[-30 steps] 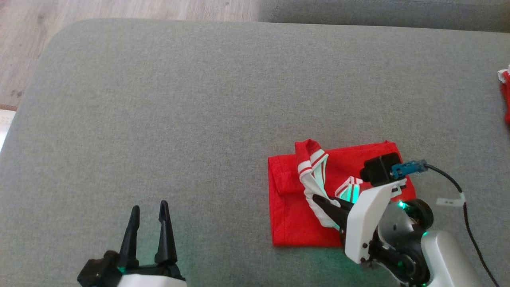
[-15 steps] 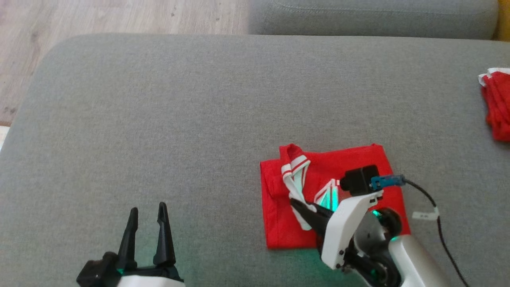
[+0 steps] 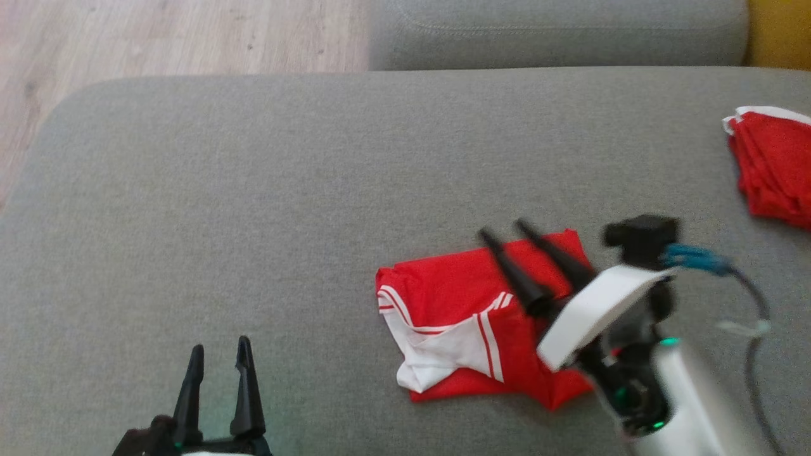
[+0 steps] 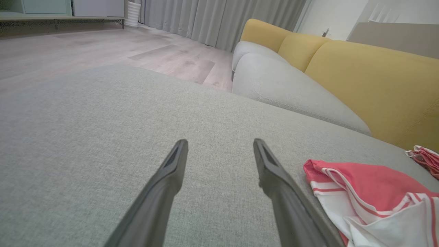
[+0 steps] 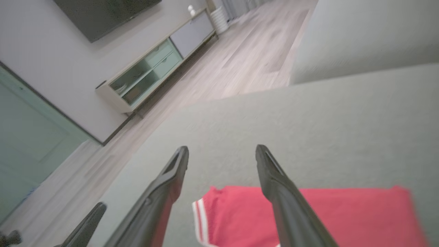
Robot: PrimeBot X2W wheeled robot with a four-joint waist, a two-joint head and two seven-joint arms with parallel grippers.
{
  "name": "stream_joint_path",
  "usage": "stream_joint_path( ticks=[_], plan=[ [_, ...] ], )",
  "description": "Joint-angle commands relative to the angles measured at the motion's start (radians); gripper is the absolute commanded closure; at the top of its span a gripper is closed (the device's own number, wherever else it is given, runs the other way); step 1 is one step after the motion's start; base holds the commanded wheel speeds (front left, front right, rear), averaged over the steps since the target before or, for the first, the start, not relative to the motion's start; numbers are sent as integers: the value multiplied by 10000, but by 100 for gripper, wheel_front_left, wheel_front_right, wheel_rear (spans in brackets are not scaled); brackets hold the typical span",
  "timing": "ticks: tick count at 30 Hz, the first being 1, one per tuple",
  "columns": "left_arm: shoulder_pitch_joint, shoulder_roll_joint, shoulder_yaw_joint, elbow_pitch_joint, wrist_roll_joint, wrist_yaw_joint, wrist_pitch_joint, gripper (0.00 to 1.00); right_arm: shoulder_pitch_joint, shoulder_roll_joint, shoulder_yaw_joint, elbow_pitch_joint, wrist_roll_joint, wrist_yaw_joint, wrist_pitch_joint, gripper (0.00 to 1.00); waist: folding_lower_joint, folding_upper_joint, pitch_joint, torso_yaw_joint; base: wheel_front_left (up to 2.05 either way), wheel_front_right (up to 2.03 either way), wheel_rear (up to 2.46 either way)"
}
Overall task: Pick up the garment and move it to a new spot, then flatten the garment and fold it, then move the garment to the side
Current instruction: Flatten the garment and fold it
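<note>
The garment [image 3: 456, 310] is red with white trim and stripes, folded into a small bundle on the grey cushion [image 3: 253, 190]; its white part faces the near left. My right gripper [image 3: 504, 231] hovers over its far right corner, open and holding nothing. The right wrist view looks down on the garment [image 5: 308, 216] between and below the open right gripper [image 5: 223, 149]. My left gripper [image 3: 218, 348] rests open at the lower left, well away from the cloth. In the left wrist view the left gripper [image 4: 221, 142] is open over bare cushion, with the garment [image 4: 370, 192] to its right.
A second red cloth pile [image 3: 770, 164] lies at the cushion's far right edge. Another grey cushion [image 3: 557, 31] and a yellow backrest [image 4: 370, 79] lie beyond. Wooden floor [image 3: 158, 38] borders the far left. A cable [image 3: 747, 304] trails from my right wrist.
My right gripper opened, let go of the white-trimmed part and rose toward the far edge. The garment now lies folded differently, white part at the near left. The head camera shifted.
</note>
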Motion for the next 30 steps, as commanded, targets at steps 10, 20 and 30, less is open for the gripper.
stream_joint_path(
  ticks=[10, 20, 30],
  plan=[
    [122, -18, 437, -276, 202, -121, -95, 0, 1006, -488, -2305, -774, -3157, 71, -1151, 0, 0, 0, -759, -325, 0, 0, 0],
    [83, -18, 394, -269, 451, -208, -95, 0, 1648, -997, -2131, 790, -3584, 71, -2241, 72, 0, 0, -833, -292, 0, 0, 0],
    [-275, -18, 141, -227, 638, -289, -95, 0, 434, -1292, -344, 2920, -2712, 71, -2496, 100, 0, 0, -270, 189, 0, 0, 0]
  ],
)
